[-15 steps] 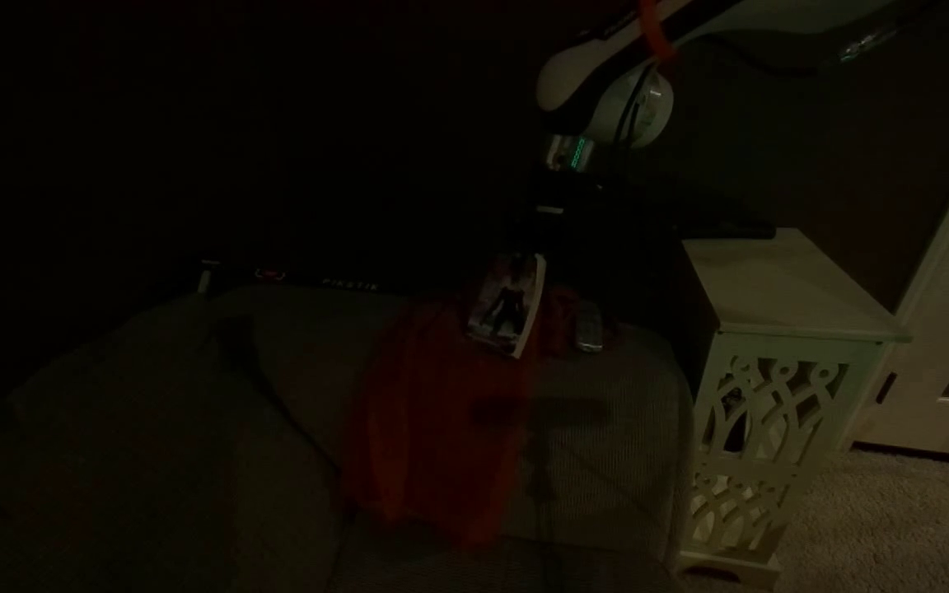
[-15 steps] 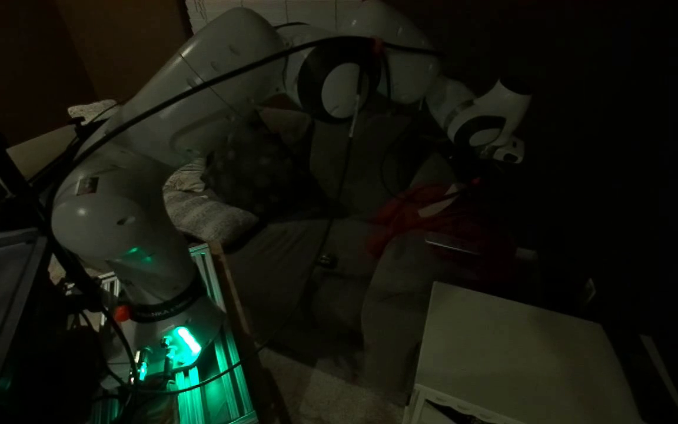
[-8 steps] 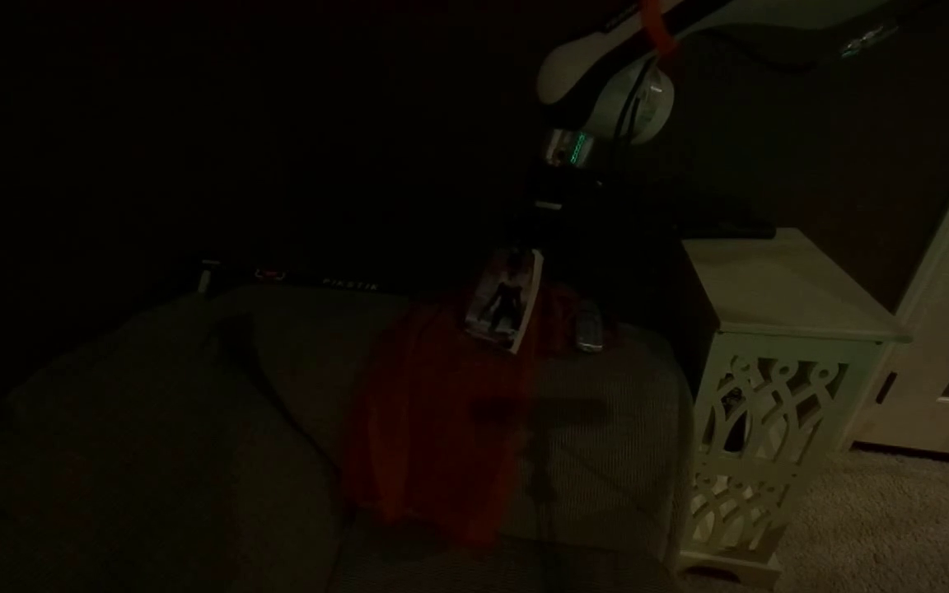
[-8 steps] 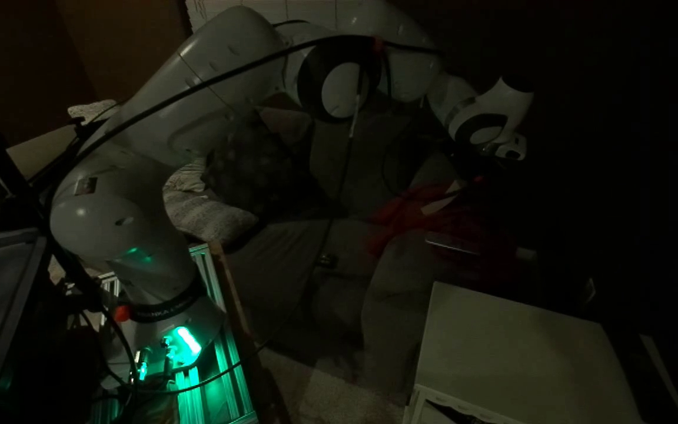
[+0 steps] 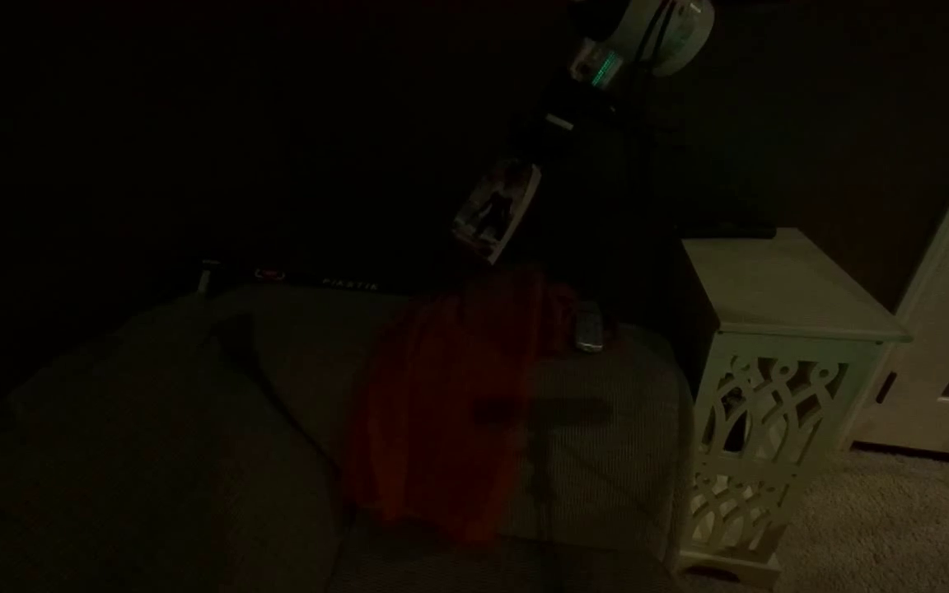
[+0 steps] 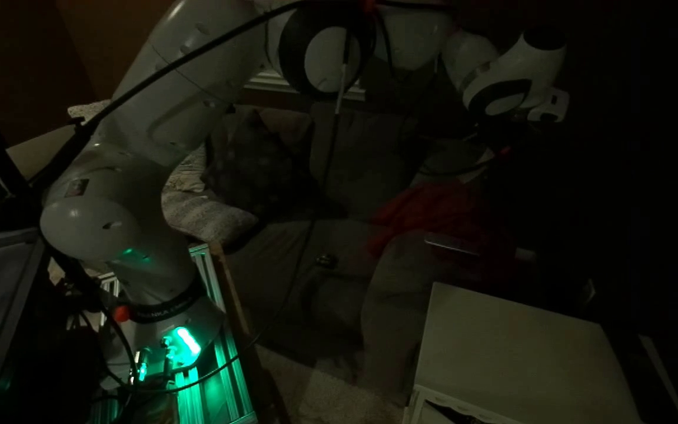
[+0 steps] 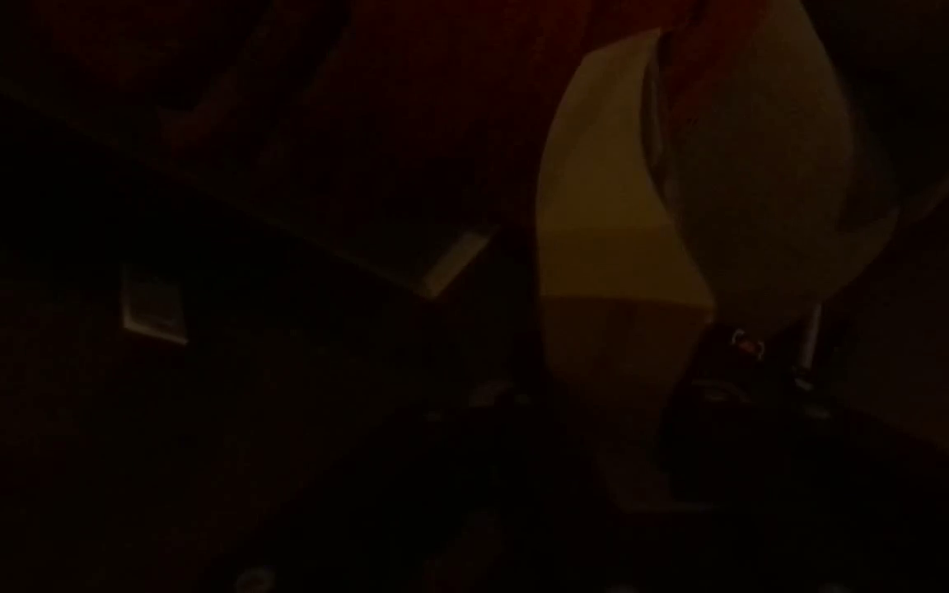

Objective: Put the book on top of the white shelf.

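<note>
The small book (image 5: 497, 210) has a pale cover with a dark figure on it. It hangs tilted above the red cloth, held by my gripper (image 5: 530, 155). The gripper is shut on the book's upper end; its black fingers are hard to make out in the dark. In an exterior view only a pale sliver of the book (image 6: 480, 165) shows under the wrist. In the wrist view the book's page edge (image 7: 606, 198) rises from between the fingers (image 7: 614, 420). The white shelf (image 5: 787, 284) stands to the right; its flat top also shows in an exterior view (image 6: 515, 347).
The red cloth (image 5: 450, 412) drapes over the grey sofa's arm (image 5: 606, 461). A silvery device (image 5: 588, 327) lies on it, beside the shelf. A dark object (image 5: 726, 231) lies along the shelf top's far edge. A cable (image 6: 298, 271) hangs from the arm.
My gripper has risen with the book, lifting it from close over the red cloth to well above it, and tilted more. The upper arm has moved up and back. The shelf has not moved.
</note>
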`<action>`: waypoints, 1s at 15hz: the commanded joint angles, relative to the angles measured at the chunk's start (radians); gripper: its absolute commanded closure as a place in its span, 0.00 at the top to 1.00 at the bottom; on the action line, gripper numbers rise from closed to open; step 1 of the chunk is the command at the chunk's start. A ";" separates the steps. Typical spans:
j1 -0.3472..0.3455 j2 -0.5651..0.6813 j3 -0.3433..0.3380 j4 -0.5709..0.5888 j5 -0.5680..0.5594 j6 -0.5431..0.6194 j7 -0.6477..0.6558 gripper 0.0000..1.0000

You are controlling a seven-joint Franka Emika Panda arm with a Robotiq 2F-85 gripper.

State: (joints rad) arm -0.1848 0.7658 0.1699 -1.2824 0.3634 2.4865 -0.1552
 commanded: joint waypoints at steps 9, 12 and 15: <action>0.053 -0.404 -0.266 -0.603 -0.039 0.219 0.418 0.07; 0.017 -0.473 -0.251 -0.761 0.060 0.281 0.447 0.07; 0.014 -0.409 -0.254 -0.704 0.059 0.265 0.416 0.30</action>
State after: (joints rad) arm -0.1699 0.3577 -0.0855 -1.9873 0.4275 2.7530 0.2558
